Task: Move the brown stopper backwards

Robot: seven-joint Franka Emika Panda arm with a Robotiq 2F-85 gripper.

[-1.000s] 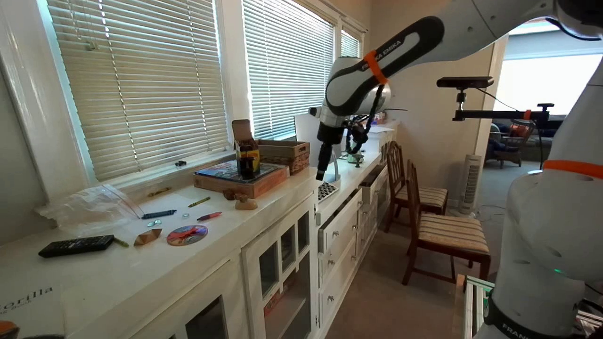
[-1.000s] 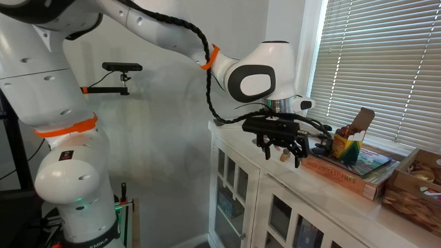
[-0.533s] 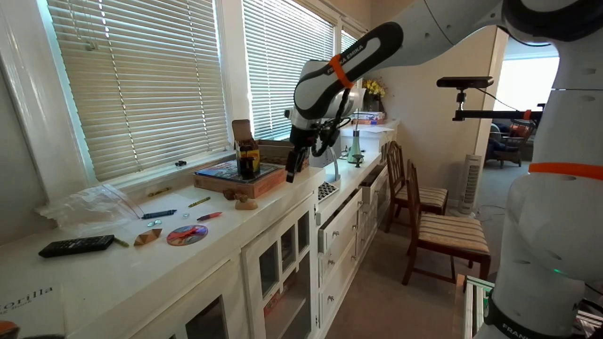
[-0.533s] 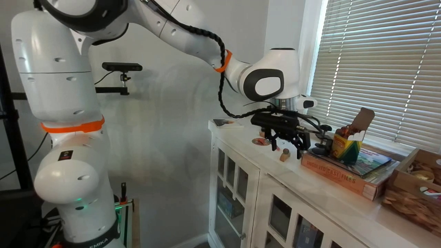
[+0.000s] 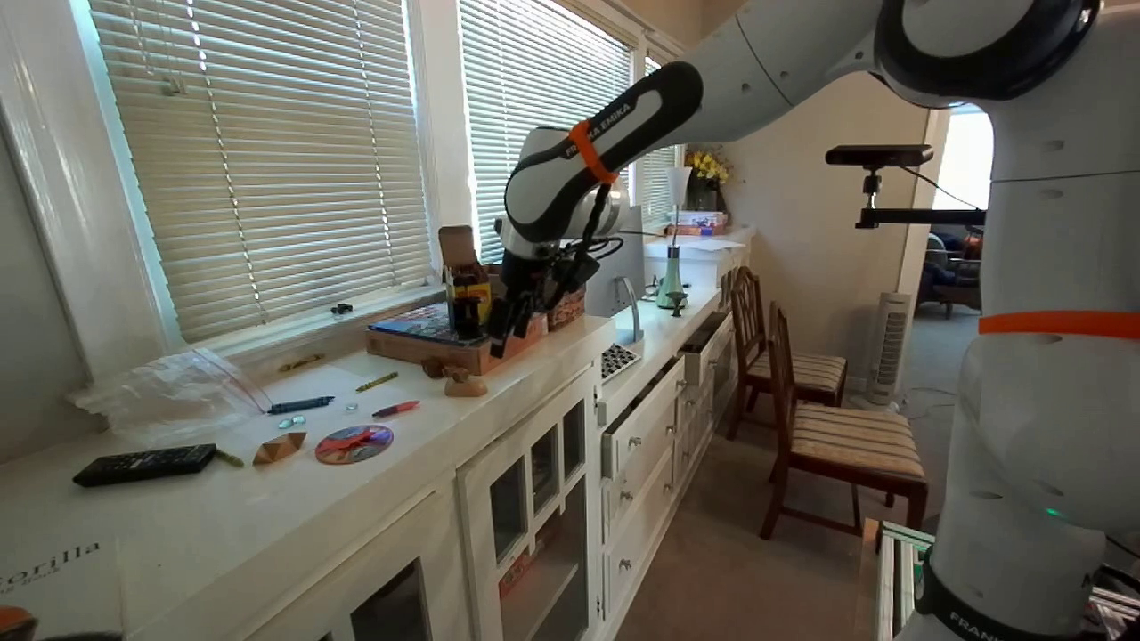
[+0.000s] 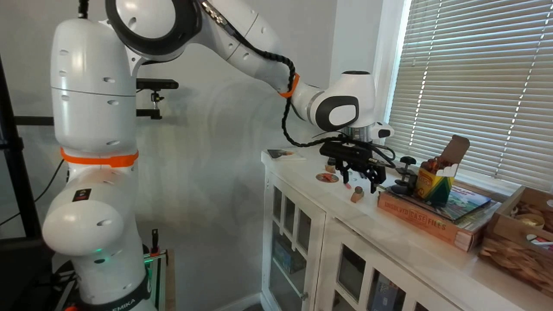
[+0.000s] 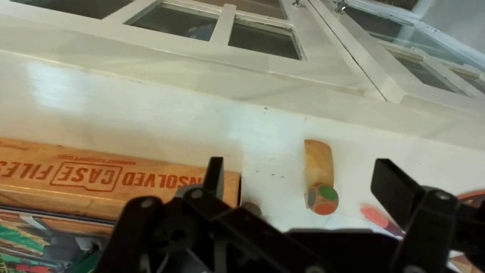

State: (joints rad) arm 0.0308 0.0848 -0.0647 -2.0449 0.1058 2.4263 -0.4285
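Observation:
The likely brown stopper is a tan-brown wooden block [image 7: 319, 161] lying on the white counter. A small die with coloured dots [image 7: 323, 199] sits on or against its end. The block also shows in both exterior views [image 5: 467, 388] [image 6: 355, 198]. A second small brown piece [image 5: 433, 367] is beside the box corner; in the wrist view a dark round piece [image 7: 251, 208] there is partly hidden by a finger. My gripper [image 7: 298, 165] is open and empty, above the counter, with the block between its fingers in the wrist view. It also shows in both exterior views [image 5: 499, 345] [image 6: 360, 185].
An orange Unsolved Case Files box [image 6: 419, 220] lies beside the block, bearing a crayon box [image 6: 436, 183] and a black clamp [image 6: 405, 177]. A basket [image 6: 514, 255] stands beyond. A red crayon [image 7: 373, 216], a disc [image 5: 354, 444] and a remote [image 5: 147, 463] lie on the counter.
My arm has swung over the counter, and the open gripper has moved past the orange box's front toward the wooden block and slightly down. The objects on the counter have not moved.

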